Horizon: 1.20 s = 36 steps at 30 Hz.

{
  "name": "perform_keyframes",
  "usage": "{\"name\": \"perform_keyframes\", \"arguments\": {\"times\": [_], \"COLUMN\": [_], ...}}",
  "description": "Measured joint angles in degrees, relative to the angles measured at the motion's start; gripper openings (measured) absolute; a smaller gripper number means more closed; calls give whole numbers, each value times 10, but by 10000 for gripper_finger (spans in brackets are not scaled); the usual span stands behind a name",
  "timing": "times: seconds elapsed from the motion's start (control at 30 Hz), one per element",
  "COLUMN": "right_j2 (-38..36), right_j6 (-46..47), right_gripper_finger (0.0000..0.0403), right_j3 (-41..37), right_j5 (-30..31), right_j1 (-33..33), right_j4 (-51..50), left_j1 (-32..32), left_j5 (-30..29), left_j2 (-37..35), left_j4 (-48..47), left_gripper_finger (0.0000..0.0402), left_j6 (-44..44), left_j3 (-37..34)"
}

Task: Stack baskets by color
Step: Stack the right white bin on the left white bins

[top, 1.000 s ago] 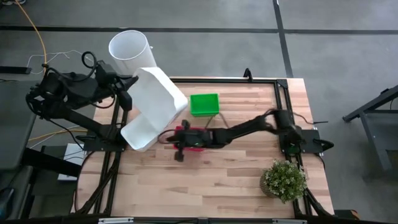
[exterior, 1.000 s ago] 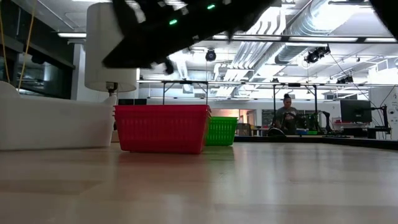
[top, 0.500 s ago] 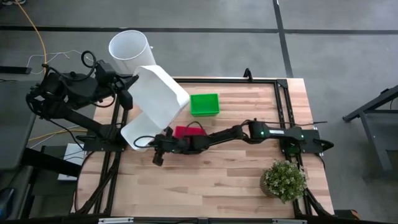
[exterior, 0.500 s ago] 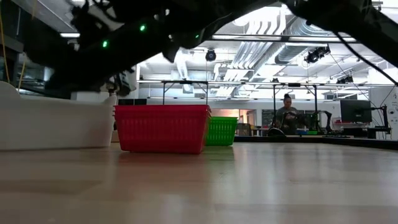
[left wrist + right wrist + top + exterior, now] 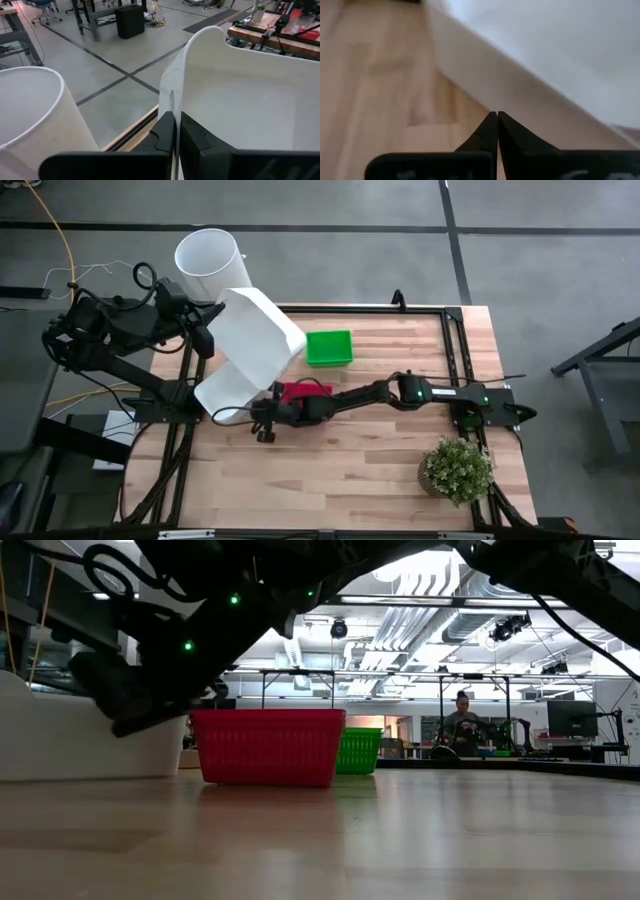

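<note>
A large white basket (image 5: 250, 355) hangs tilted at the table's left, over a second white basket on the wood. My left gripper (image 5: 176, 117) is shut on the tilted one's wall. A red basket (image 5: 300, 391) rests on its bottom mid-table, partly under my right arm. A green basket (image 5: 329, 347) sits flat behind it. My right gripper (image 5: 262, 428) is shut with nothing between its fingers. It hangs low just past the red basket, beside the second white basket, and its tips (image 5: 497, 117) point at the white wall (image 5: 530, 95). My left gripper pinches the tilted white basket's upright side wall at its rim (image 5: 174, 95) between its two fingers. It comes nearly level from the table's left. The basket hangs tilted from that gripper, clear of the table. Whether my right gripper touches the second white basket I cannot tell.
A tall white cylinder (image 5: 208, 262) stands beyond the table's far left corner. A potted plant (image 5: 456, 470) sits at the near right corner. Bare wood (image 5: 340, 470) stretches along the near side. A person (image 5: 461, 730) stands far back in the room.
My right gripper has gone toward the table's left edge and down, from above the red basket to beside the white basket on the table, tipping further downward. Both white baskets and my left gripper have stayed put.
</note>
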Motion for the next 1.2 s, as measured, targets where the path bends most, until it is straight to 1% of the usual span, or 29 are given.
{"name": "perform_keyframes", "arguments": {"times": [0.13,0.2,0.27,0.4,0.5,0.57,0.67,0.77,0.9,1.0,1.1,1.2], "right_j2": [-8,-16,-21,-21,-21,-20,-20,-22,-22,-22,-22,-26], "right_j6": [-36,-47,-50,-47,-30,-19,-32,-76,-184,-260,-299,-299], "right_gripper_finger": [0,0,0,0,0,0,0,0,0,0,0,0], "right_j3": [0,0,0,0,0,0,0,1,1,1,1,0], "right_j5": [-69,-77,-72,-15,37,46,53,82,145,174,191,177], "right_j1": [-2,-3,-5,-18,-31,-39,-48,-51,-55,-61,-65,-68], "right_j4": [14,38,69,90,67,41,7,-23,-43,-54,-77,-86], "left_j1": [0,0,0,0,0,0,0,0,0,0,0,0], "left_j5": [0,0,0,0,0,0,0,0,4,4,4,4], "left_j2": [0,0,0,0,0,0,0,0,0,0,0,0], "left_j4": [0,0,0,0,0,0,0,0,0,0,0,0], "left_gripper_finger": [0,0,0,0,0,0,0,0,0,0,0,0], "left_j6": [1,4,11,13,13,13,13,13,13,13,13,13], "left_j3": [0,0,0,0,0,0,0,0,0,0,0,0]}}
